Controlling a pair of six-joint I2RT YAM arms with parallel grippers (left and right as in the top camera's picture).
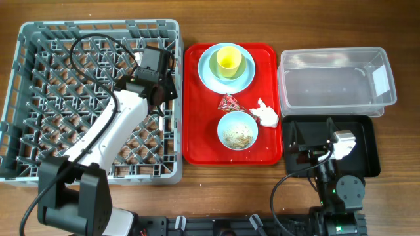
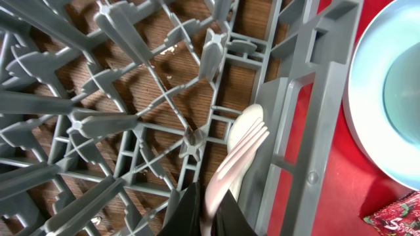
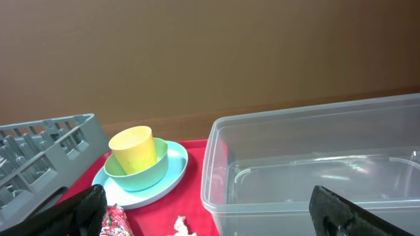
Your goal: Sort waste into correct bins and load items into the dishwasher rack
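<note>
White plastic fork [image 2: 243, 147]: light, thin, slightly springy and slick. It is gripped by the handle in the closed left hand [image 2: 209, 213], inside the dishwasher rack [image 2: 315, 78] against its right wall. The right hand [image 3: 207, 213] is spread wide and holds nothing.

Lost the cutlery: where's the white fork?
In the left wrist view, the fork is pinched in the left hand, inside the dishwasher rack beside the wall facing the red tray.

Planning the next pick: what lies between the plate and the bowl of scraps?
The small red wrapper, on the red tray, seen in the overhead view.
</note>
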